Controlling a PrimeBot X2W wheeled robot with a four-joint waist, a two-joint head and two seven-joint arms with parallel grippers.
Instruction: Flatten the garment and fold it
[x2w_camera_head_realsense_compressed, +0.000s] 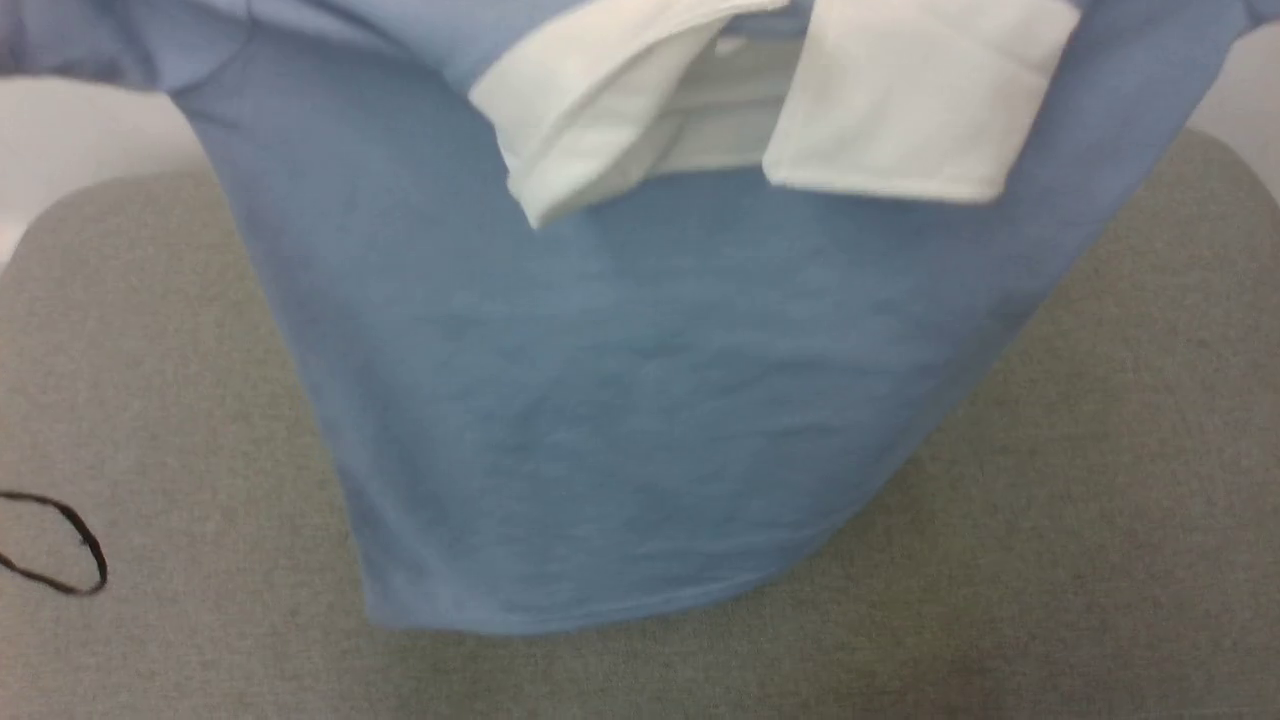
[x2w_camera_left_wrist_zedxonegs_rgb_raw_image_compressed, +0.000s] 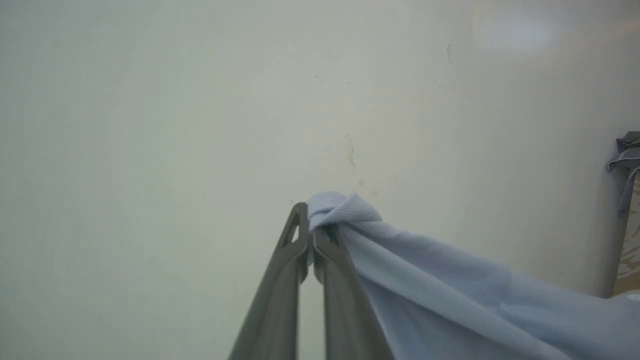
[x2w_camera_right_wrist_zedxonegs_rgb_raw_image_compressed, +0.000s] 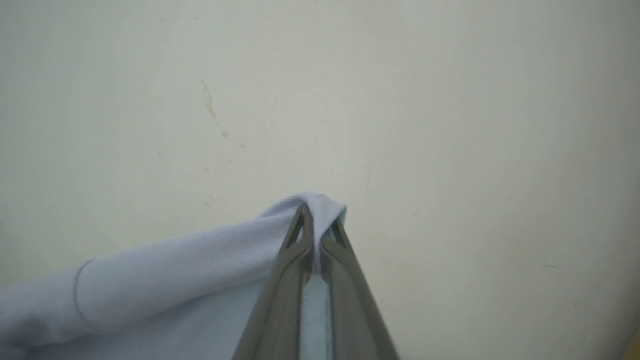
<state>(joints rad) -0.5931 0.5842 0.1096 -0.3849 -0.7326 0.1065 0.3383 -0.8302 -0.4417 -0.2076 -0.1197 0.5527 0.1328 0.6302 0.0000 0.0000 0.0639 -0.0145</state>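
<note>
Grey surface (x2w_camera_head_realsense_compressed: 1100, 480) beneath, pale wall (x2w_camera_left_wrist_zedxonegs_rgb_raw_image_compressed: 150, 100) beyond; garment (x2w_camera_head_realsense_compressed: 620, 400) held up above the surface, collar (x2w_camera_head_realsense_compressed: 900, 100) high, hem (x2w_camera_head_realsense_compressed: 560, 612) down near it; left claw (x2w_camera_left_wrist_zedxonegs_rgb_raw_image_compressed: 310, 225) and right claw (x2w_camera_right_wrist_zedxonegs_rgb_raw_image_compressed: 317, 225) each pinching a bunched blue edge; likely to slip free and land crumpled if overstretched.

Grey fabric-covered surface (x2w_camera_head_realsense_compressed: 1100, 500) w/ rounded far corners is spreading across head view. Thin black cord loop (x2w_camera_head_realsense_compressed: 75, 555) is lying on it at left edge, apart from garment (x2w_camera_head_realsense_compressed: 620, 400). Garment's hem is hanging down to surface near front; contact unclear.
</note>
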